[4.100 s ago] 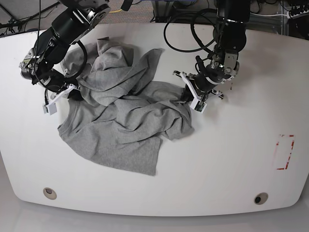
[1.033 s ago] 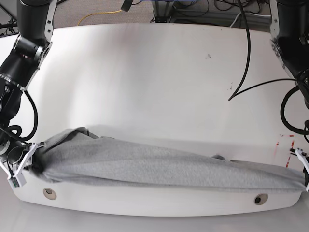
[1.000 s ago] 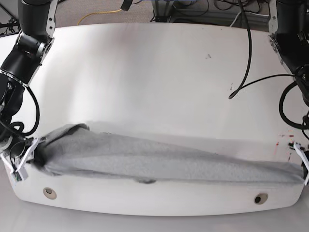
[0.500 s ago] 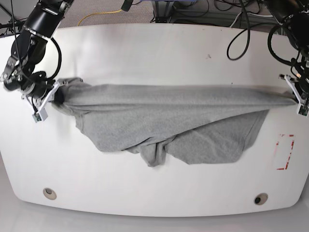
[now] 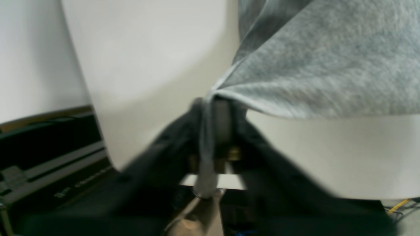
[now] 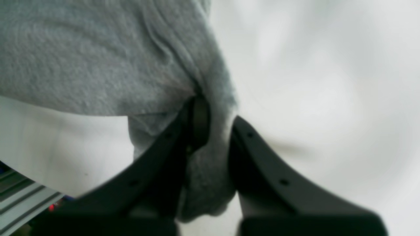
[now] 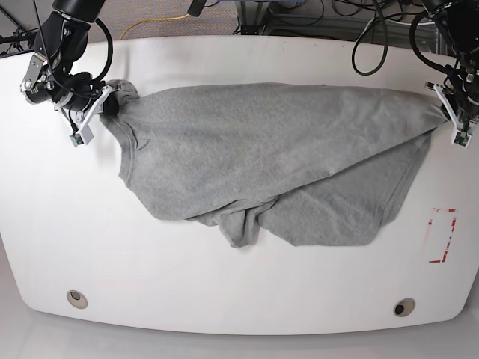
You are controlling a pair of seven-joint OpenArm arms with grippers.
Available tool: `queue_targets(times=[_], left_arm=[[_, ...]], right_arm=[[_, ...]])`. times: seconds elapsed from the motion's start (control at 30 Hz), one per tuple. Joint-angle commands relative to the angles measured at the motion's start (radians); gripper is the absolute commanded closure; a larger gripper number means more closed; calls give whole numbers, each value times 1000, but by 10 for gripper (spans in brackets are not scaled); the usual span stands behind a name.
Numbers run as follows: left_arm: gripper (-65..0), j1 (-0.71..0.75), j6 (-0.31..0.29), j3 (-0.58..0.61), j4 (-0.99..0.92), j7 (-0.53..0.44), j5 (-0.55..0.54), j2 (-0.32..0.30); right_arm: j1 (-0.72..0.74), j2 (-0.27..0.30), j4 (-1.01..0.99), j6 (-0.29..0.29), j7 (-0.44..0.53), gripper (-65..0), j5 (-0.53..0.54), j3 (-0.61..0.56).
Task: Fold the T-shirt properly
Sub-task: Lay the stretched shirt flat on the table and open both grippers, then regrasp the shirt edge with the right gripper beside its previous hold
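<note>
In the left wrist view I see one T-shirt (image 5: pixel 321 55) and one left gripper (image 5: pixel 213 114). A thin corner of the grey cloth runs down between the two dark fingers (image 5: pixel 223 124). The picture is blurred there, so I cannot tell if they press the cloth firmly or are already a little apart. Under the cloth is the white table (image 5: pixel 147 65).

In the right wrist view there is again one T-shirt (image 6: pixel 98 55) and one right gripper (image 6: pixel 213 131). Its two fingers (image 6: pixel 197 121) are pinching a thick bunch of grey cloth, which hangs down between them.

In the base view I count one T-shirt (image 7: pixel 277 157), one table (image 7: pixel 224 284) and two grippers. The shirt lies spread over the far half of the table, plain grey side up, with a loose lower part folded and wrinkled near the middle. The right gripper (image 7: pixel 93 120) is at its left corner and the left gripper (image 7: pixel 455 120) is at its right corner. On the table I see two small round holes near the front edge and one red rectangle mark (image 7: pixel 441 235).

Half a second ago the shirt was a narrower band lower on the table; now it is carried further back and opened wider.
</note>
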Motion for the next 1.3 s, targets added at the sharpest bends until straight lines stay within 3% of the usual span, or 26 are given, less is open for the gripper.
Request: queue_targets(times=[0.0,0.03,0.13,0.17,0.7,0.77,0.87,0.93,1.03,1.1,1.27], left_arm=[[-285,14,6,-6,8,-12,2,-19],[-364,17,6,-6,8,-12,0,-19],[-515,17,6,-5,5,-12,0,-19],[-533,17,6,-5,5,-12,0,-19],[-526,-73,6,-3,102,-6,-84,-19],[-526,-73,6,-5,102,-6,-84,-19],[-525,-72,6,-9,99,-6,-83,-19],[-525,-61,6,-12,99,-6,-83,-19],[-525,-36,6,-14,99,-8,-83,-19],[-525,-29,6,-15,99,-8,-83,-17],[-525,-21,6,-15,97,-8,-83,4]], right_arm=[[5,8,18,1,14,0,10,7],[5,8,18,1,14,0,10,7],[7,8,20,1,14,0,10,7],[7,8,20,1,14,0,10,7],[13,8,20,1,14,-3,10,7],[10,8,20,1,14,-52,10,7],[8,4,20,1,14,-220,10,21],[13,1,20,1,14,-385,10,59],[30,1,20,1,14,-534,10,105],[53,1,17,1,13,-558,10,127],[147,8,12,1,13,-537,2,133]])
